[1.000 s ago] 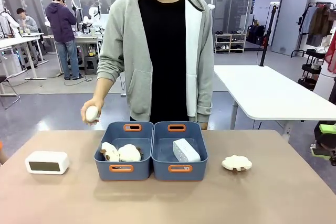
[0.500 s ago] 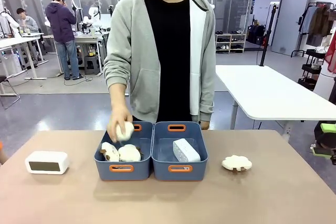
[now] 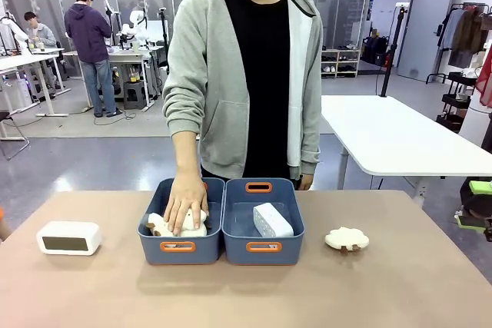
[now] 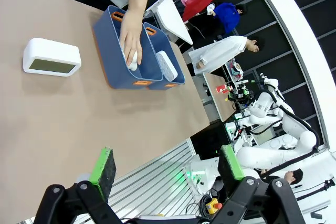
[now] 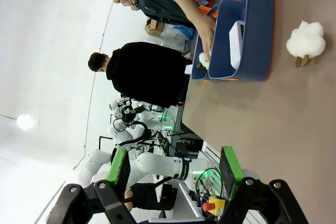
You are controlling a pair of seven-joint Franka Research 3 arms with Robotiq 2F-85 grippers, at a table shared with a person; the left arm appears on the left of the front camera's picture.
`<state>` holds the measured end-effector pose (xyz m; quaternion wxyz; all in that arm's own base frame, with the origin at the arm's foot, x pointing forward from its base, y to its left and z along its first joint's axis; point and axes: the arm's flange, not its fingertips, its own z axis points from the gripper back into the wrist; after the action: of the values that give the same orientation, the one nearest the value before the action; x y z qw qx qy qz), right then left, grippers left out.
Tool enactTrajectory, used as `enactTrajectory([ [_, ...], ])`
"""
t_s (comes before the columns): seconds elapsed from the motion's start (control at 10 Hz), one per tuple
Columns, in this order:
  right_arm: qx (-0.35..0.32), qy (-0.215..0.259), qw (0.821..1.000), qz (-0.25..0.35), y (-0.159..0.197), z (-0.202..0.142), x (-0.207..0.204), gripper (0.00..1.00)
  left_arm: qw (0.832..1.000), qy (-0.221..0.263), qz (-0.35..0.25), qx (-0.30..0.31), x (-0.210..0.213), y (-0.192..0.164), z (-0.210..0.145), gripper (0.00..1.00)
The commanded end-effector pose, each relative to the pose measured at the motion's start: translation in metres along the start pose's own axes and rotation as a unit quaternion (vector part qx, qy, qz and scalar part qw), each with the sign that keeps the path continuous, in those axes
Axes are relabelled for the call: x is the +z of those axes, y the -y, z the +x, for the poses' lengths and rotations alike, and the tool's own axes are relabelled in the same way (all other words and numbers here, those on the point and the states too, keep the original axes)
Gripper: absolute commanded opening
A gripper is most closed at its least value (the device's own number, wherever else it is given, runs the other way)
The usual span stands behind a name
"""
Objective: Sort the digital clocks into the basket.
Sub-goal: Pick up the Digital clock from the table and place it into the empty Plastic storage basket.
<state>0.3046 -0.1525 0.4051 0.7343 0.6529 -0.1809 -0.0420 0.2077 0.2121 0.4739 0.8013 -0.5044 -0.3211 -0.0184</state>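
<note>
Digital clock one [image 3: 69, 237] lies on the table [image 3: 246, 297], well left of both baskets. Digital clock two [image 3: 272, 220] lies tilted inside the right basket [image 3: 264, 248].

The person's hand [image 3: 184, 203] presses on the plush toys [image 3: 157, 226] in the left basket [image 3: 178, 248]. A loose plush toy [image 3: 346, 239] sits on the table at the far right.

Left gripper [image 4: 167, 162]: jaws apart, empty. Right gripper [image 5: 174, 162]: jaws apart, empty.

Risks:
- Carrying clock one to the right basket passes the left basket, so the arm may meet the hand there.
- The smooth rounded casing may slip from the pads.
- Releasing early would mis-sort the clock among the toys.
</note>
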Motion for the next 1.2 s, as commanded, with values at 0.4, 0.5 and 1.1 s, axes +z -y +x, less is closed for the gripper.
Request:
enactTrajectory([
  [0.4,0.003,-0.003,1.000,0.000,-0.002,-0.003,0.000,0.87,0.918,-0.208,0.268,-0.205,-0.095,0.037,0.066,1.00],
  [0.5,0.003,-0.003,1.000,0.000,-0.002,-0.003,0.000,0.87,0.862,-0.252,0.297,-0.325,-0.121,0.032,0.083,1.00],
  [1.1,0.003,-0.003,1.000,0.000,-0.002,-0.003,0.000,0.87,0.819,-0.337,0.258,-0.386,-0.188,0.035,0.110,1.00],
])
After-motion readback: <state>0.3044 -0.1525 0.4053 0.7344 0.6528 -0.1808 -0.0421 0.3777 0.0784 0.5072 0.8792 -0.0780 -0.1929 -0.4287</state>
